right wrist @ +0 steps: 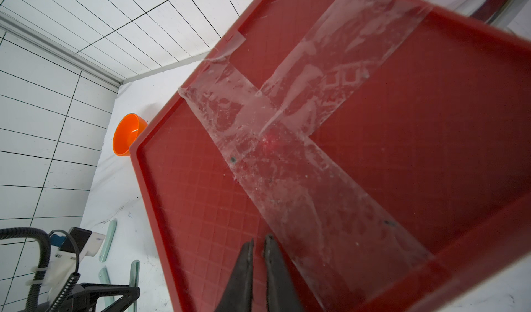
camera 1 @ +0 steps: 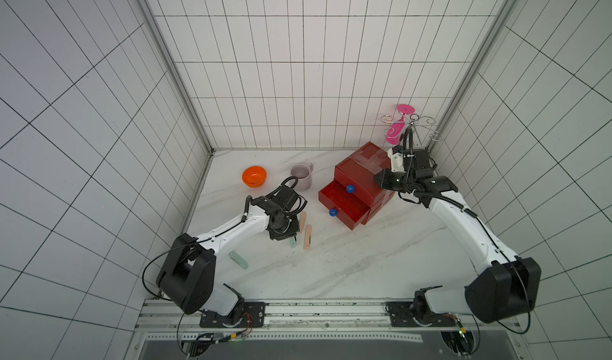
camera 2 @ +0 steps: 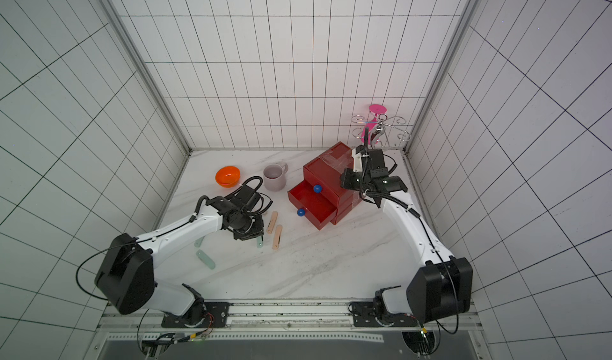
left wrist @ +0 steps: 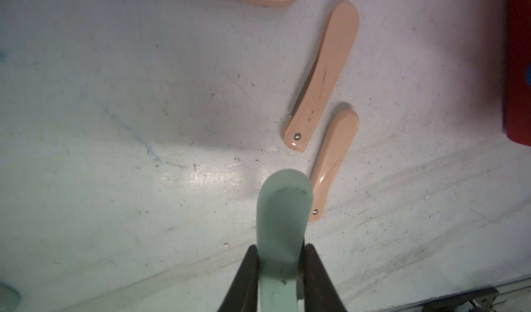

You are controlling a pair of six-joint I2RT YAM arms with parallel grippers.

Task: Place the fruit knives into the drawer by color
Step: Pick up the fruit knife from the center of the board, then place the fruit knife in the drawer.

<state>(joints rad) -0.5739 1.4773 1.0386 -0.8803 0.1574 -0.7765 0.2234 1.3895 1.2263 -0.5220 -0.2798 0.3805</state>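
- Black fingers (left wrist: 313,267) of the left gripper (left wrist: 281,248) pinch a pale mint knife (left wrist: 283,210) by one end; its rounded free end juts past the tips.
- Bent at the elbow, the left arm reaches forward, with its wrist turned down at the marble table (camera 1: 347,269).
- Just beside that gripper, on its drawer side, lie a peach-pink knife (camera 1: 302,222) and a second peach knife (camera 1: 308,237), roughly parallel and apart.
- Behind the gripper, near the forearm, a loose mint knife (camera 1: 238,260) lies flat.
- Stretched far forward, the right arm bends its wrist over the red drawer chest (camera 1: 357,172).
- Its right gripper (right wrist: 259,240) has the fingers nearly pressed together on nothing, over the taped top.
- One open drawer (camera 1: 344,202) is pulled out towards the left gripper, its blue knob (camera 1: 332,212) in front.
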